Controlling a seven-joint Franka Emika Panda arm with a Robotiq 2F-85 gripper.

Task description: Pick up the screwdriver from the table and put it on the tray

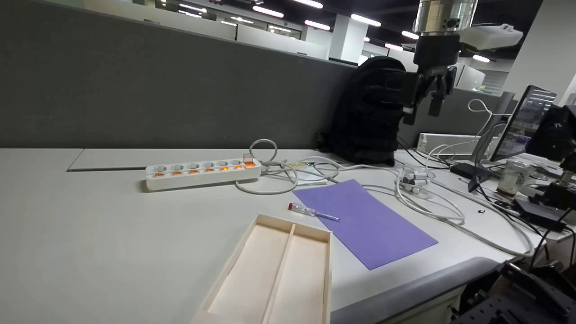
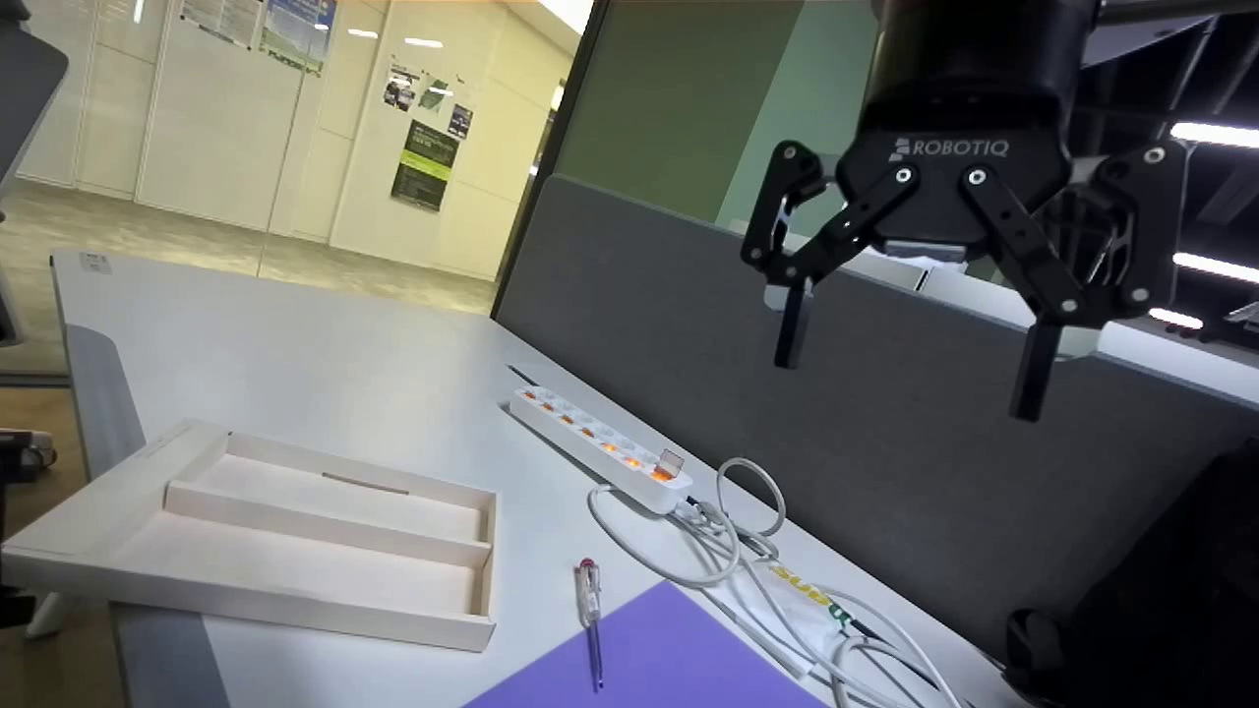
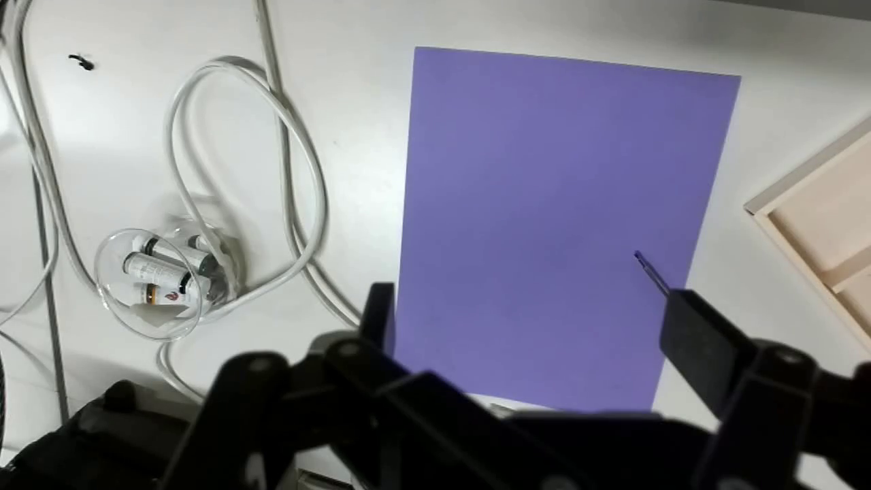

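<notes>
On the table (image 1: 112, 243), the screwdriver (image 1: 312, 211) overlaps a purple mat (image 1: 369, 220) near the tray (image 1: 260, 265). The gripper (image 2: 909, 391) hangs, jaws apart.

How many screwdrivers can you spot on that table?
1: the screwdriver, near the tray, lying partly on the table, partly over the mat. More could be hidden behind the backpack.

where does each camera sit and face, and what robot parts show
In an exterior view: by the tray, facing the partition; the hand shows upper right.
In an exterior view: near the purple mat, facing along the table; hand upper right.
Wrist view: on the wrist, facing down at the purple mat; fingers in the lower half.
Both exterior views share the screwdriver and power strip.
</notes>
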